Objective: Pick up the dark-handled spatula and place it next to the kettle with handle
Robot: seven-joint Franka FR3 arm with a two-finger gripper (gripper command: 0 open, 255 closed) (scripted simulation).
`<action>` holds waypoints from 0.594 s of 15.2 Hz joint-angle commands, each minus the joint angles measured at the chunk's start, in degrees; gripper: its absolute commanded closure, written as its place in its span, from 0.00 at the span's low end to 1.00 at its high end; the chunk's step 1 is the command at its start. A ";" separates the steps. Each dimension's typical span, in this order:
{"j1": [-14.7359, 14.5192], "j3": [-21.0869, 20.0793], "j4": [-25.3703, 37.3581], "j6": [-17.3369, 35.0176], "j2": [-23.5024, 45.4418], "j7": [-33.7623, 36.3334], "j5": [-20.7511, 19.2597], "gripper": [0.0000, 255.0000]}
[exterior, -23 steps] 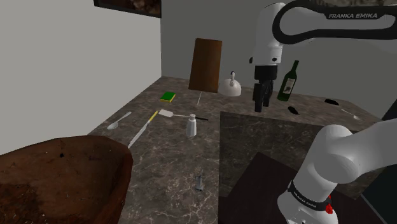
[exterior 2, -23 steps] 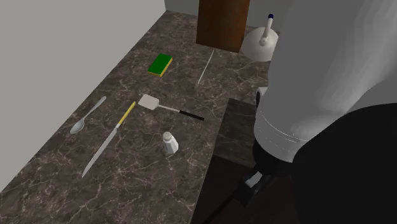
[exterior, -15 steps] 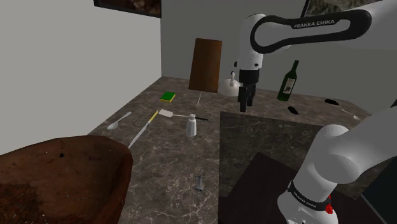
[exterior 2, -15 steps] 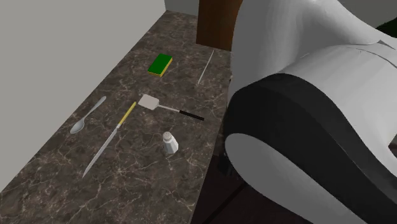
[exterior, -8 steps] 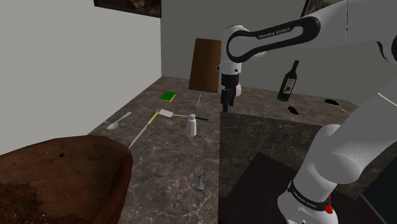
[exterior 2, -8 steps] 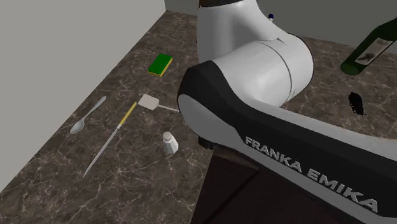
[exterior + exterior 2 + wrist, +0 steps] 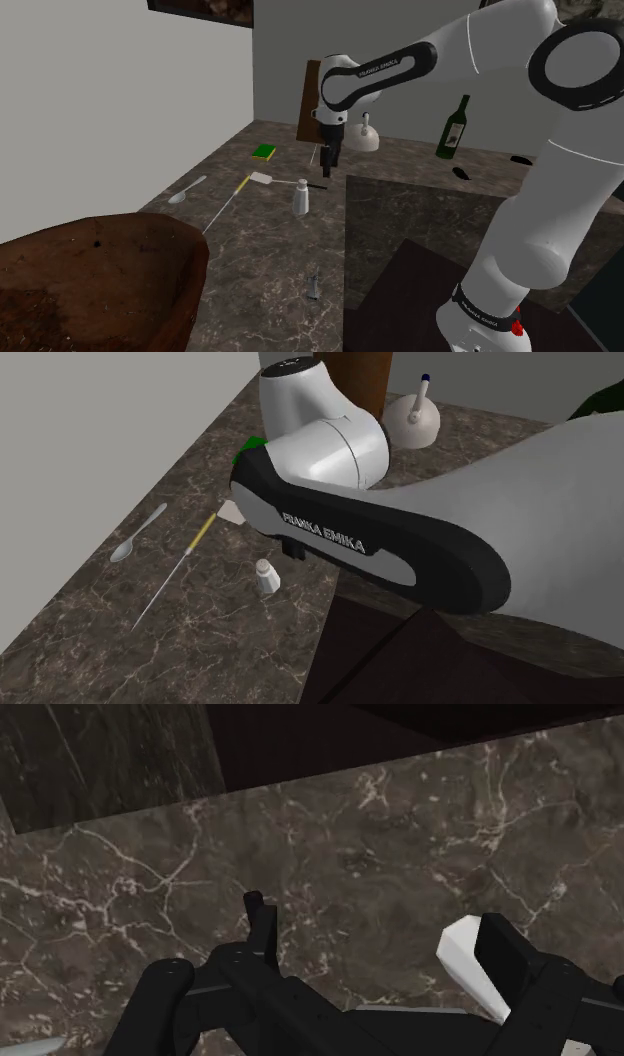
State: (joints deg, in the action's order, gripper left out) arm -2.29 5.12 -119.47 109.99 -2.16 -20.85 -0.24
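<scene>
Poised above the dark marble counter point(image 7: 260, 255) with the claw point(image 7: 330, 172) spread wide, gripping nothing. Lying flat just beneath its tips, the dark-handled spatula point(image 7: 283, 182), handle end nearest, pale blade pointing away from the claw. Close behind the claw, the white kettle point(image 7: 366, 140); just in front, a small shaker point(image 7: 300, 198).

White arm point(image 7: 330, 442) over dark marble counter point(image 7: 90, 642), spoon point(image 7: 140, 533), knife point(image 7: 178, 567), shaker point(image 7: 266, 578), kettle point(image 7: 415, 422) behind

Dim, flat, even light lies over the dark marble counter point(image 7: 260, 250).
</scene>
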 commanded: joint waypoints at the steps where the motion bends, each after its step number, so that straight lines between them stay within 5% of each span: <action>1: -0.06 0.00 3.76 0.96 4.08 -1.81 -0.02 0.00; 9: -0.32 -1.06 21.09 2.86 20.94 -7.43 -0.03 0.00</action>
State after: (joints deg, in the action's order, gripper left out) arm -2.39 4.37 -101.70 112.92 15.85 -27.89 -0.29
